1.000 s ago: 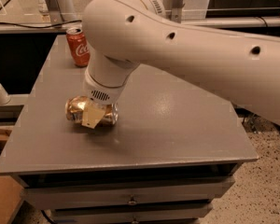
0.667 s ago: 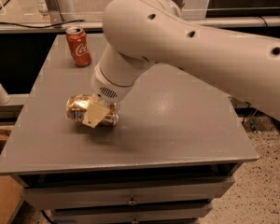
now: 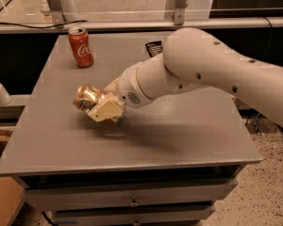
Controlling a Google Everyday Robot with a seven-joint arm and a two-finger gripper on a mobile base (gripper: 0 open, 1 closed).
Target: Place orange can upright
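Camera view. The white arm (image 3: 212, 74) reaches in from the right, across the grey surface (image 3: 188, 135). Its end effector (image 3: 102, 106) sits low over the left-centre of the surface, clamped on the orange can (image 3: 86, 98). One cream-coloured finger (image 3: 107, 110) lies across the near side of the can, whose crumpled golden body juts out to the left. The can is tilted, its long axis well off vertical. It appears to sit just above the surface, but contact cannot be ruled out. A red Coca-Cola can (image 3: 81, 47) stands upright near the back left corner, well apart from the work. A small dark object (image 3: 153, 47) lies at the back, partly hidden by the arm.

Assessment: the grasp is made and the can seems part-way to vertical. Still to do: bring it fully vertical, set its base down flat, let go. The dented sides may make it stand unsteadily.
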